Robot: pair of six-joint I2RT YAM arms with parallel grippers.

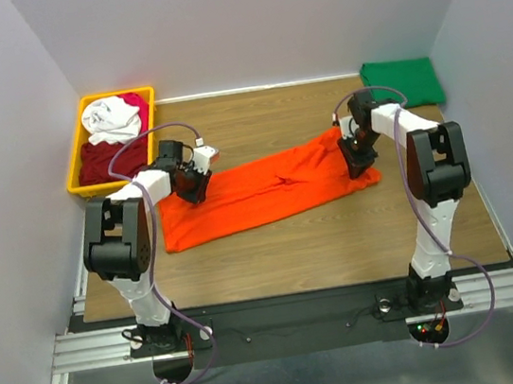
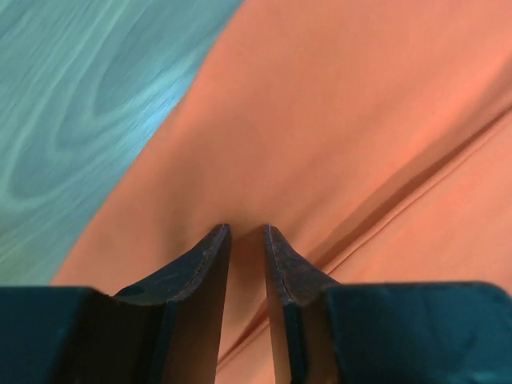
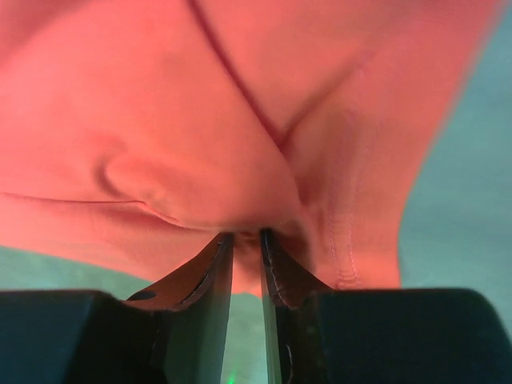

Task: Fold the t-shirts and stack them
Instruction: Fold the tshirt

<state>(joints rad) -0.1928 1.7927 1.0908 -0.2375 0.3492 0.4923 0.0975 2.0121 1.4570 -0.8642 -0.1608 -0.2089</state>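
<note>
Wooden worktop (image 1: 339,238) carries the orange t-shirt (image 1: 266,191): likely light, limp; pinch at corners. Right jaws clench a fold; left jaws' hold cannot be told.

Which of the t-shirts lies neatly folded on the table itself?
The dark green t-shirt, at the far right corner. The orange t-shirt lies stretched out mid-table; the white t-shirt and dark red t-shirt sit crumpled in the yellow bin.

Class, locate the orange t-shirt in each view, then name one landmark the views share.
Top external: orange t-shirt stretched across the middle.
Left wrist: it fills the centre and right.
Right wrist: it fills the upper part, bunched.
Shared landmark: the wooden table.
</note>
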